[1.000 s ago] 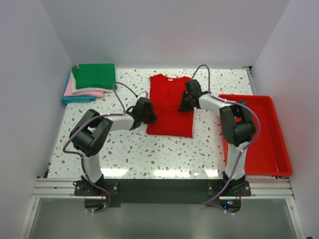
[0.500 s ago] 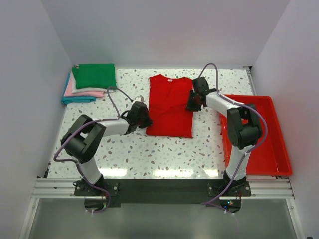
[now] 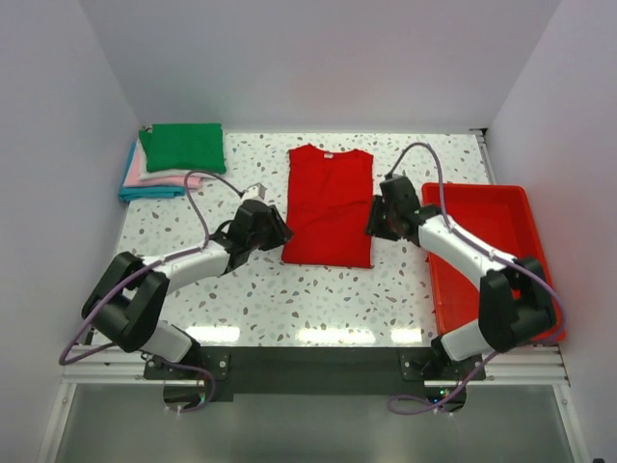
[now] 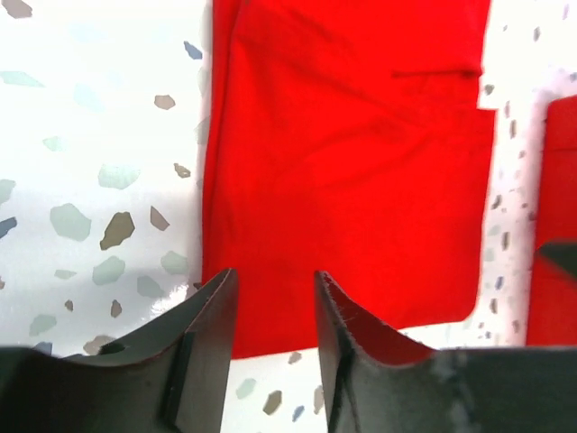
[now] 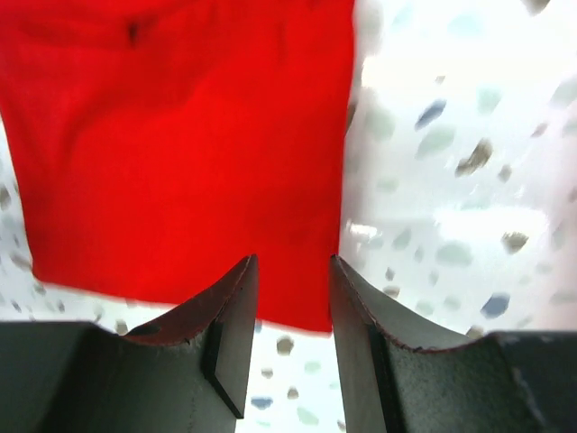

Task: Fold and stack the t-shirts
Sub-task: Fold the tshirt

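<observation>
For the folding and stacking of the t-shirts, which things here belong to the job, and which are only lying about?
Belong to the job:
- red t-shirt, lying flat in the middle
- stack of folded t-shirts at the far left, green one on top

Only lying about:
- red tray, at the right edge of the table

Entry, red t-shirt point(image 4: 343, 180): far end cut off by the top edge in both wrist views.
Entry, tray point(image 4: 557, 180): only a red strip at the left wrist view's right edge. A dark shape point(image 4: 561, 257) lies across it and cannot be identified.
Entry, left gripper point(image 4: 275, 280) and right gripper point(image 5: 293, 262): finger roots cut by the bottom edges. From above, the fingertips are hidden under the wrist housings.
Entry, tabletop point(image 5: 451, 135): blurred and washed out by glare.
Entry, stack beneath the green t-shirt point(image 3: 183, 147): pink t-shirt point(image 3: 178, 180) and blue t-shirt point(image 3: 149, 193) show edges only, and any white layer is too thin to tell.
</observation>
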{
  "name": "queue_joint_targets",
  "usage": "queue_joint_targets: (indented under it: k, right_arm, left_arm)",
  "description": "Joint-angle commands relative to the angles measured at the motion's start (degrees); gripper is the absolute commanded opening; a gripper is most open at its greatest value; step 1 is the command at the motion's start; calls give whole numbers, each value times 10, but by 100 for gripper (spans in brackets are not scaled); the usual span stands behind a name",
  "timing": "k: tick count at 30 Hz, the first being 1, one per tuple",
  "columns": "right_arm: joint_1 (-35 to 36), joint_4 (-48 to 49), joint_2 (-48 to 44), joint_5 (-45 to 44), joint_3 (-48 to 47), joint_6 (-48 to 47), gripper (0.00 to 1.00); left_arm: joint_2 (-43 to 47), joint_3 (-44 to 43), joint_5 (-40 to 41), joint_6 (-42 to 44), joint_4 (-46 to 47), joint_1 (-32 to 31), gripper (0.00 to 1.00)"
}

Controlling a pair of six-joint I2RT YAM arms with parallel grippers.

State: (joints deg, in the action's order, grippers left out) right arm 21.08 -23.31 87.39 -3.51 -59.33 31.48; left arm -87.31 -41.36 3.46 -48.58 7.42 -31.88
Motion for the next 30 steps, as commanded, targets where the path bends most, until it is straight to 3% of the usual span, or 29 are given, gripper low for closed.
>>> queue_joint_targets:
  k: [1,5,7,12,20,30]
  right_arm:
    - [59,19,-69,-49,90,36,41]
    - [76,54,-118,-56,155,92,45]
    - [78,63,-122,-60,167,101,50]
    - [78,90,-104,-58,182,122,51]
    - [78,135,-64,-51,202,158,50]
    - [78,151,-50,-61,216,178,47]
  left_arm:
    - [49,17,26,3,-35,6,45]
    - [60,46,3,5,-30,6,53]
    - [63,71,-16,2,-8,7,58]
    - [64,116,-48,-16,48,6,66]
    - [38,140,-68,-35,98,6,62]
    - [-8,139,-52,-49,105,6,48]
